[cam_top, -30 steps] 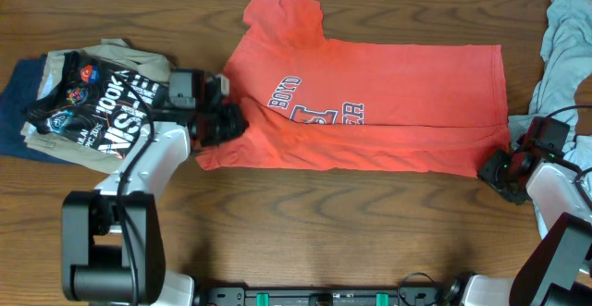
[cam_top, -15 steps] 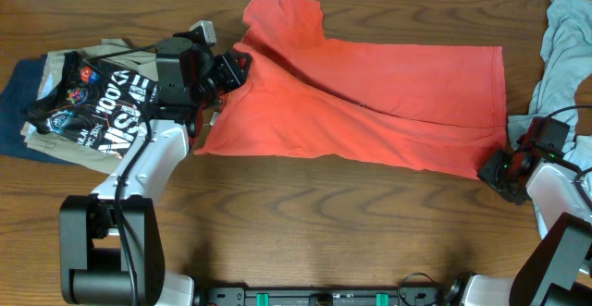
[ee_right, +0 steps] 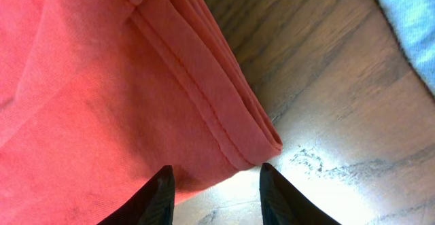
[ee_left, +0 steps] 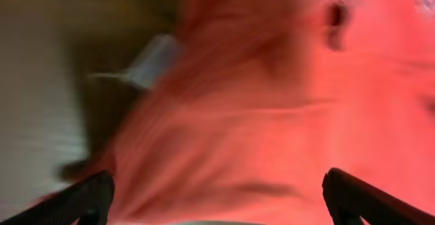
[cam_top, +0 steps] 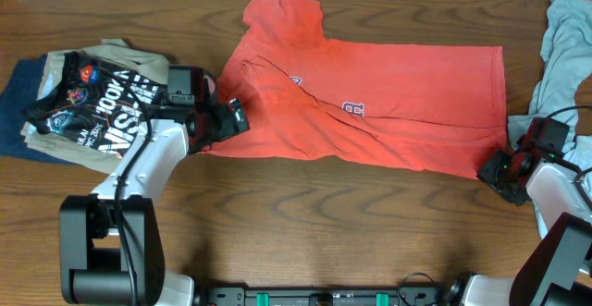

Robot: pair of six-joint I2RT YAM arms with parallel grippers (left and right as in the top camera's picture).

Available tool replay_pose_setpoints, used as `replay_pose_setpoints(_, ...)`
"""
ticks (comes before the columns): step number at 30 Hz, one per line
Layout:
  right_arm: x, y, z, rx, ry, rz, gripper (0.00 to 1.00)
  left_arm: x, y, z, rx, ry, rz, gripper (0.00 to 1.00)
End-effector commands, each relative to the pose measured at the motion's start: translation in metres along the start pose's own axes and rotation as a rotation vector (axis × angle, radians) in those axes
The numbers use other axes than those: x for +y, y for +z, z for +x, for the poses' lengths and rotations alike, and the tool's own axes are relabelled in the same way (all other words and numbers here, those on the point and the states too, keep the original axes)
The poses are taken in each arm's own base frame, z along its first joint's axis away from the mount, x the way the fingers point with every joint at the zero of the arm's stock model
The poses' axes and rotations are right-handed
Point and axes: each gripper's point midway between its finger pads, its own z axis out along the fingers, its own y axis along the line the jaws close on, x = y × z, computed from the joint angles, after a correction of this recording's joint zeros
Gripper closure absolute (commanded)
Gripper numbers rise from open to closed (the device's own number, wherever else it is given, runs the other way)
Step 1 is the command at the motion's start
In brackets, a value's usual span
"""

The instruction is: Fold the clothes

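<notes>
I see the red-orange T-shirt (cam_top: 407, 84) lying flat across the wooden table (cam_top: 305, 223), folded over along a diagonal crease where scraps of navy-and-white lettering peek out, with one sleeve pointing toward the far edge.

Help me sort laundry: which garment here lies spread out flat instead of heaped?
The red-orange T-shirt, spread across the middle. The black printed shirt sits heaped on tan clothes at left; the pale blue garment is crumpled at right.

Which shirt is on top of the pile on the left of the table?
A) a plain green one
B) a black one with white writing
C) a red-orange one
B: the black shirt with white print lies on top of the tan garment; the red-orange T-shirt lies spread out beside them.
</notes>
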Motion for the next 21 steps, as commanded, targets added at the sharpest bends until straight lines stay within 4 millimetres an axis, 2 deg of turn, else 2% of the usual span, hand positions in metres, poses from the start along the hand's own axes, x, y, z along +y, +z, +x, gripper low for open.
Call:
replay_pose_setpoints(1, -0.001, 0.001, 0.002, 0.003, -0.018, 0.014, 0.61, 0.027, -0.006, -0.014, -0.072, 0.042, -0.157, 0.01)
replay_pose_setpoints(7, -0.001, 0.001, 0.002, 0.004, -0.018, 0.014, 0.61, 0.022, -0.007, -0.026, -0.125, 0.048, -0.141, 0.01)
replay_pose_setpoints(12, -0.001, 0.001, 0.002, 0.004, -0.018, 0.014, 0.61, 0.020, -0.004, -0.033, -0.157, 0.080, -0.127, 0.16)
replay_pose_setpoints(21, -0.002, 0.001, 0.003, 0.006, -0.018, 0.015, 0.61, 0.011, 0.023, -0.033, -0.142, 0.209, -0.088, 0.17)
